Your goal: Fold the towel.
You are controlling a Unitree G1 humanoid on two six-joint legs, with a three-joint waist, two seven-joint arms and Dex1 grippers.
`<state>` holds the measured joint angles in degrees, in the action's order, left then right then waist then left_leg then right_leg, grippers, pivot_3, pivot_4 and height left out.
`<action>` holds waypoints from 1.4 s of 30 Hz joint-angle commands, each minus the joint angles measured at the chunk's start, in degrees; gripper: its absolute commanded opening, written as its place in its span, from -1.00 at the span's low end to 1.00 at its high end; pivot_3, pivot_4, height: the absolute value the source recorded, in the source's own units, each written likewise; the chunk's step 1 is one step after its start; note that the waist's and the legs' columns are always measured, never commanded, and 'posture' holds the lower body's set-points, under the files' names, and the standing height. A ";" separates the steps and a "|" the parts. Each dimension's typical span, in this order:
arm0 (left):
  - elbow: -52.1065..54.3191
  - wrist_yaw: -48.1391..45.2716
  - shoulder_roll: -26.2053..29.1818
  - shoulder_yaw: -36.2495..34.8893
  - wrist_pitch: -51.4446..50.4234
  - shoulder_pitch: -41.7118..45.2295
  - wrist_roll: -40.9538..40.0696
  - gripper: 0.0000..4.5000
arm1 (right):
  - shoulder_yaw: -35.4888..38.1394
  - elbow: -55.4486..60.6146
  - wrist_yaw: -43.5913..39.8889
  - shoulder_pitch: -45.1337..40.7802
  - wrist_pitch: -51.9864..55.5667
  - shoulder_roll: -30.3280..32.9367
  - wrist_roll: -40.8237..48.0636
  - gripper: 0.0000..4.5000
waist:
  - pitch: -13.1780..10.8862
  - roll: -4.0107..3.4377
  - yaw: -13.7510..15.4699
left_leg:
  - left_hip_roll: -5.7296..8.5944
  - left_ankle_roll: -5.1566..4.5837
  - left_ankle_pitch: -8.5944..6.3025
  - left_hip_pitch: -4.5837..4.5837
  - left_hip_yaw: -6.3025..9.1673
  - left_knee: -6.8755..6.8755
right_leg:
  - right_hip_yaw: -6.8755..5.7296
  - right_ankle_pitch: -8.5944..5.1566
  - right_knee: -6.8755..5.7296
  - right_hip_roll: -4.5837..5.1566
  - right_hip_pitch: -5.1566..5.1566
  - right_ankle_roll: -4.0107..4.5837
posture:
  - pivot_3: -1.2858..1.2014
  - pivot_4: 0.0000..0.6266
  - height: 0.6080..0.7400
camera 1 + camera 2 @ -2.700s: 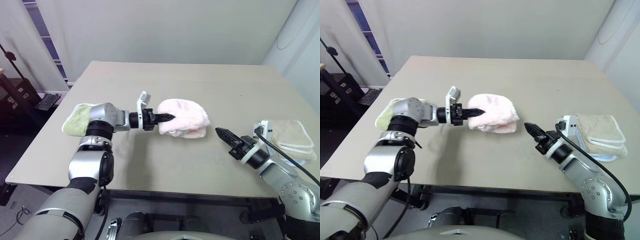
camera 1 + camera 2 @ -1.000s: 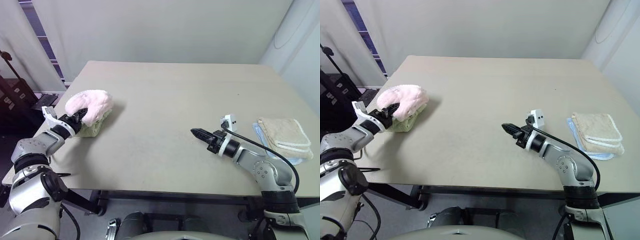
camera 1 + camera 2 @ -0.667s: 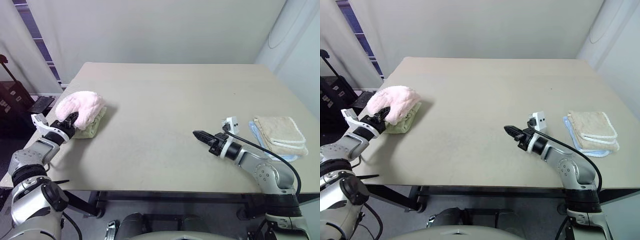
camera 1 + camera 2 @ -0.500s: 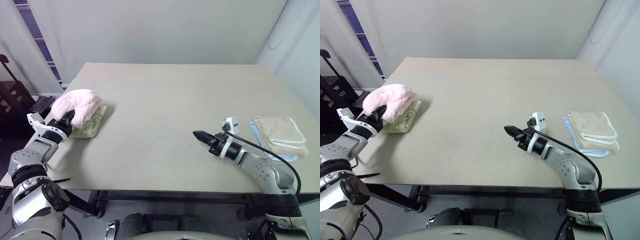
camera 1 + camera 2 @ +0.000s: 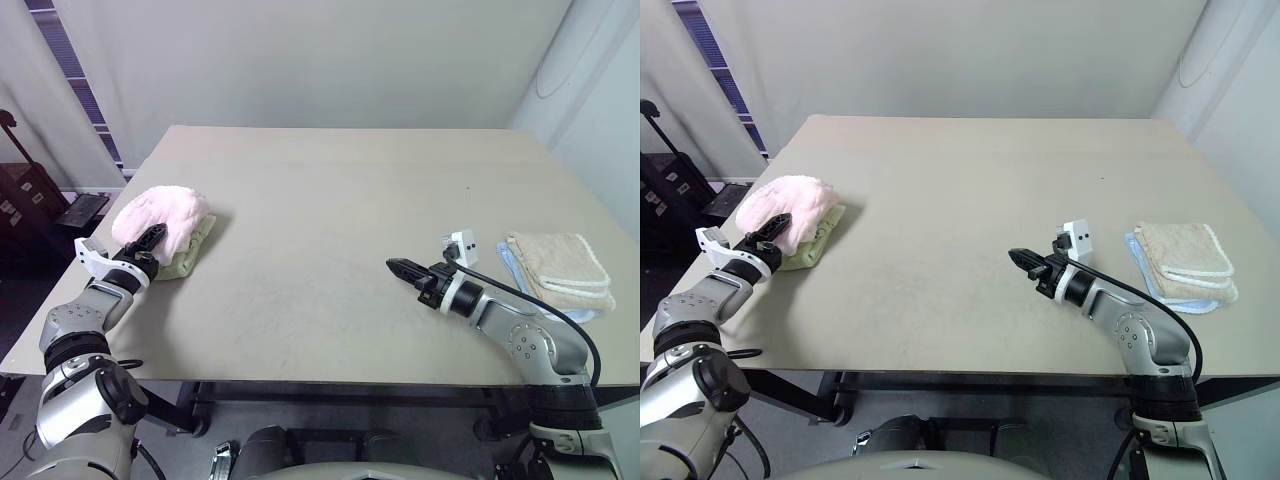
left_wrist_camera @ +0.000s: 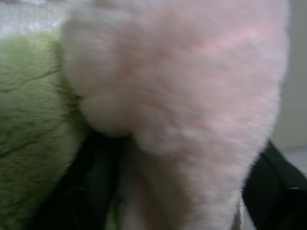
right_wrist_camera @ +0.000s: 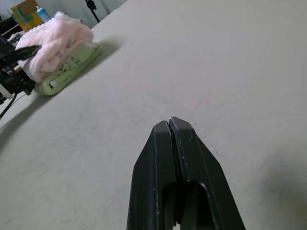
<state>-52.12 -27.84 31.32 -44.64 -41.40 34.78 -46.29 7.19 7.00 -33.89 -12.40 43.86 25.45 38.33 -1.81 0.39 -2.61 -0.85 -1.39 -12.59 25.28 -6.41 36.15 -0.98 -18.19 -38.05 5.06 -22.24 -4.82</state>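
Bare lab room: plain table (image 5: pixel 330 200), tripod stand (image 5: pixel 660 125), white walls.

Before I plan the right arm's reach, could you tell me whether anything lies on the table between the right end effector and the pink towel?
Nothing visible does. Bare table runs from the right end effector to the pink towel, which sits on the green towel with the left end effector at it.

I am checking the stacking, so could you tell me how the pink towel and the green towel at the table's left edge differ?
The pink towel is a puffy, rounded bundle on top; the green towel lies flat beneath it. The pink towel sits between the left gripper's open fingers; the green towel is outside them. Both are fluffy cloth in one stack.
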 commanded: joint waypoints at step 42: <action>26.08 -52.43 -5.83 44.35 38.82 -2.85 20.79 1.00 | 14.04 14.36 -10.22 14.72 -9.97 11.81 1.57 0.38 | 0.16 -0.01 0.20 | -0.90 -0.54 0.08 0.02 -1.67 0.05 | -0.94 1.03 0.99 0.34 -0.08 0.99 | 0.03 -1.00 1.00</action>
<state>-25.24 -79.08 25.50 -0.44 -4.37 30.27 -26.03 19.19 18.12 -43.06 2.14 33.85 36.00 38.07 -1.65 0.38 -2.41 -1.77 -1.93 -12.51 25.30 -8.07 36.21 -1.92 -17.14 -37.05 5.39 -22.32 -3.93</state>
